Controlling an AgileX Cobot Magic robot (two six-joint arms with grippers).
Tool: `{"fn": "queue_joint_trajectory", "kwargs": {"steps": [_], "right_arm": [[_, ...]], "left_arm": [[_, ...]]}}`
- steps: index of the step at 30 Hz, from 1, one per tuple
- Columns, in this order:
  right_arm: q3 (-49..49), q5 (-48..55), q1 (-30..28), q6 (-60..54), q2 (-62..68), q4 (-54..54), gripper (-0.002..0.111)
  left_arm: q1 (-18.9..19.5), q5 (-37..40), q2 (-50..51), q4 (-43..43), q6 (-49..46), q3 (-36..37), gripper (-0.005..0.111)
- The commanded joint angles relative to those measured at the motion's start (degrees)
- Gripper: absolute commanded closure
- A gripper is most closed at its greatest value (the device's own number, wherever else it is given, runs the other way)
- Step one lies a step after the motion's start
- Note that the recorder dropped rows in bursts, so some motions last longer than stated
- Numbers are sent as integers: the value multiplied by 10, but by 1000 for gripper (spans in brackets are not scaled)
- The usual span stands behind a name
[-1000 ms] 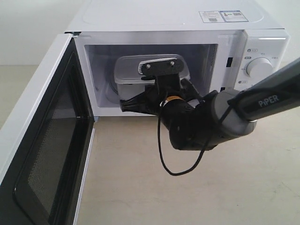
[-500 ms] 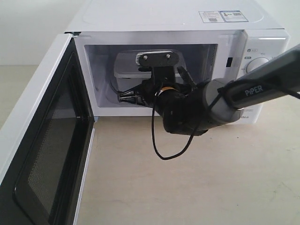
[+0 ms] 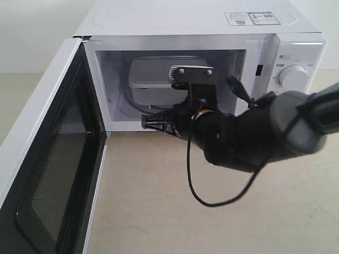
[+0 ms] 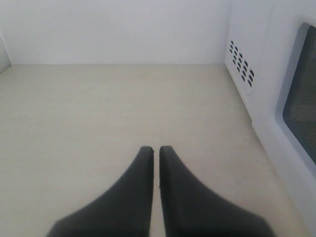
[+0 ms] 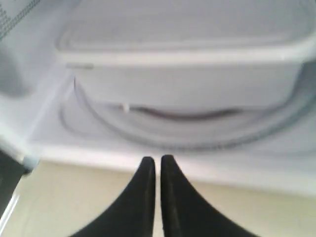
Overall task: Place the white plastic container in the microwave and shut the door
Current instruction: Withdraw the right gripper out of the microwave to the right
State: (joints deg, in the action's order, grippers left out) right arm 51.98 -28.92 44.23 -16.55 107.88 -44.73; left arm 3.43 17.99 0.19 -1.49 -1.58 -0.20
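The white plastic container (image 3: 151, 79) sits lidded on the glass turntable (image 5: 187, 133) inside the microwave (image 3: 185, 21); the right wrist view shows it as well (image 5: 182, 74). The door (image 3: 47, 159) stands wide open to the left. My right gripper (image 3: 144, 121) is shut and empty, its tips (image 5: 158, 159) just outside the cavity's front sill, clear of the container. My left gripper (image 4: 155, 149) is shut over bare tabletop beside the door's outer face (image 4: 301, 108); it does not show in the exterior view.
The right arm's body and a hanging black cable loop (image 3: 212, 203) fill the space in front of the microwave opening. The control knob (image 3: 293, 75) is on the right panel. Side vents (image 4: 241, 59) show near the left gripper.
My right gripper reached in towards the container half a second ago and has now drawn back out to the sill and shifted right. The container stays on the turntable, slightly deeper.
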Motion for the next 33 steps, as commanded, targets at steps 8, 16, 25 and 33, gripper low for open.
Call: {"fn": "queue_joint_trajectory", "kwargs": {"steps": [8, 16, 25, 33], "right_arm": [[-172, 289, 33, -1, -246, -49, 108], [-308, 357, 33, -3, -526, -43, 108], [-315, 406, 33, 10, -655, -44, 108], [-314, 386, 6, -90, -687, 34, 108]], "left_arm": [[3, 0, -2, -2, 7, 2, 102], [3, 0, -2, -2, 7, 2, 102], [3, 0, -2, -2, 7, 2, 102], [3, 0, -2, -2, 7, 2, 102]]}}
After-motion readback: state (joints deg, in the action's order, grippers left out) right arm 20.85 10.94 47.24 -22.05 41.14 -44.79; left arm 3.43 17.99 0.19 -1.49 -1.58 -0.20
